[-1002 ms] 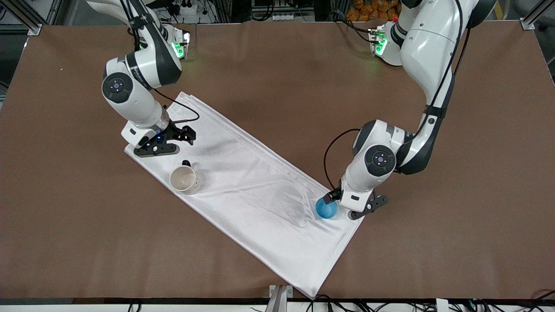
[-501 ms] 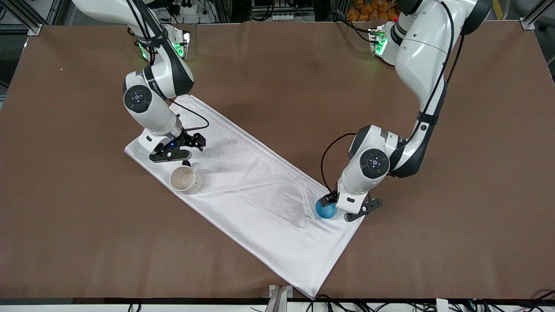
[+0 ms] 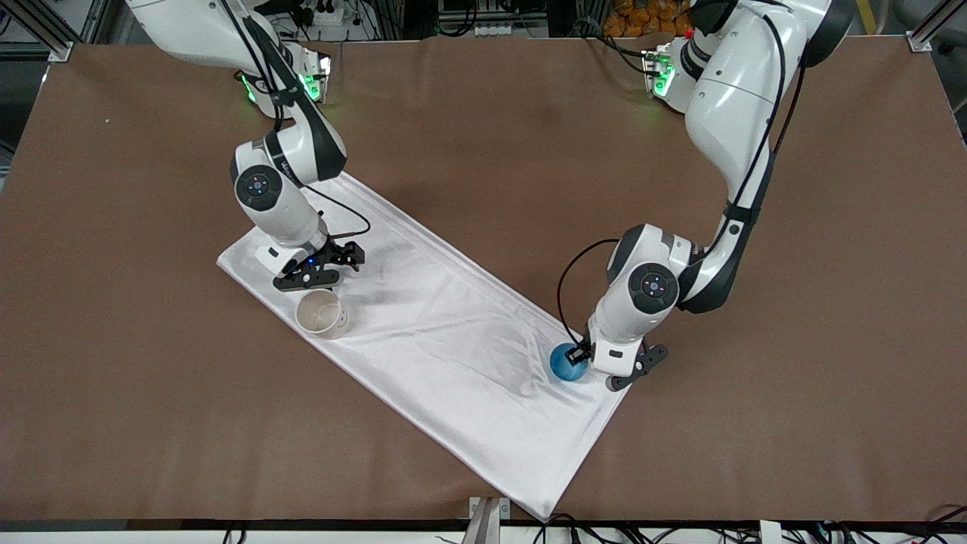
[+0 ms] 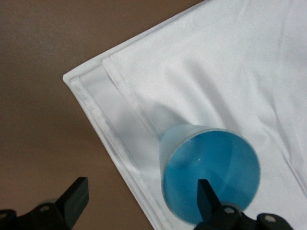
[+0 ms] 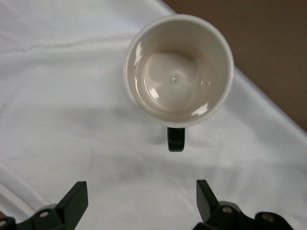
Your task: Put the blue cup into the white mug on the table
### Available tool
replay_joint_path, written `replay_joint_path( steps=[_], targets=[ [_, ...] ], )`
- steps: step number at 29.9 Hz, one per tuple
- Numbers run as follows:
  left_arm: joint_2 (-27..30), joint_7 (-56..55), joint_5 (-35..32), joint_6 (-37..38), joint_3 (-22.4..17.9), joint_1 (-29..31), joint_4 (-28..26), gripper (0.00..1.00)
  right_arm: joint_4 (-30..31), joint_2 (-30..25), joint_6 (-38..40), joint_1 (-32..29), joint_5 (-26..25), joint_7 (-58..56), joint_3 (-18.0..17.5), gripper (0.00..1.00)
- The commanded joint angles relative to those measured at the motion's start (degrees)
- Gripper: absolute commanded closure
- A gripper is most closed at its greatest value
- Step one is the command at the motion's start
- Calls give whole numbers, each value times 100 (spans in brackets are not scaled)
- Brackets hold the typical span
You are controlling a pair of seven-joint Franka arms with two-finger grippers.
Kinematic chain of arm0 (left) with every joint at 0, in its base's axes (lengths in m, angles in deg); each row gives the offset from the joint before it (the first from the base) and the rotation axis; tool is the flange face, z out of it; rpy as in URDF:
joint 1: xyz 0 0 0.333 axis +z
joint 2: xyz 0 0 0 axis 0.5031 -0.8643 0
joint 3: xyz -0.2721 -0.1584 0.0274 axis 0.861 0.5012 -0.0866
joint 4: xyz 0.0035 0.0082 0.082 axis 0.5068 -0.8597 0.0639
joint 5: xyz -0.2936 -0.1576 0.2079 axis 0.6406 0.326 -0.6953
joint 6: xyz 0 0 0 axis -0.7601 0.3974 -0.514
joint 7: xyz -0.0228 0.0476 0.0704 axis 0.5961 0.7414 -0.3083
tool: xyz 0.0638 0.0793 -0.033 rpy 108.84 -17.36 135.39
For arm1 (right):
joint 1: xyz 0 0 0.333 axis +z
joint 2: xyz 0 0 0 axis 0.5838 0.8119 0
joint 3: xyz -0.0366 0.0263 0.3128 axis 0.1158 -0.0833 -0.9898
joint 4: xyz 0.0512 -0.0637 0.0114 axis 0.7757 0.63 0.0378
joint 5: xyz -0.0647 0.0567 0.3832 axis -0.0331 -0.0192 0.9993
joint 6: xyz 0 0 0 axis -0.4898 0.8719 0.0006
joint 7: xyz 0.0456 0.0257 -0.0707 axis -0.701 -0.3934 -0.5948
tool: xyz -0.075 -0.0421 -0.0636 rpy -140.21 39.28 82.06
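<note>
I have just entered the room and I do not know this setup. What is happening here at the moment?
Two robot arms work over a white cloth on the table. The left gripper is open around the rim of the blue cup, one finger inside it; the cup stands on the cloth, not lifted yet. The right gripper hangs open above the cloth just beside the white mug, its fingers on either side of the dark handle. The mug is empty.

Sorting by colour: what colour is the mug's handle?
Black handle, clearest in the right wrist view.

Open cloth [image 3: 446, 332] between white mug [image 3: 320, 313] and blue cup [image 3: 566, 363] — unobstructed (both claws flanking).
</note>
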Motion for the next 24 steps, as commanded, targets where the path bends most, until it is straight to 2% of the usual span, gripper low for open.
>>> replay_joint_path(
  steps=[1, 12, 18, 24],
  targets=[
    [-54, -110, 62, -18, -39, -43, 104, 100, -86, 26, -30, -107, -142, 73, 19, 3],
    [236, 83, 27, 245, -48, 97, 112, 100, -270, 140, -30, -292, -142, 82, 19, 9],
    [552, 497, 18, 922, -48, 220, 104, 100, -411, 272, -30, -344, -142, 82, 19, 13],
    [1035, 1496, -96, 2098, -48, 440, 42, 100, -552, 413, -30, -353, -142, 82, 19, 18]
  ],
)
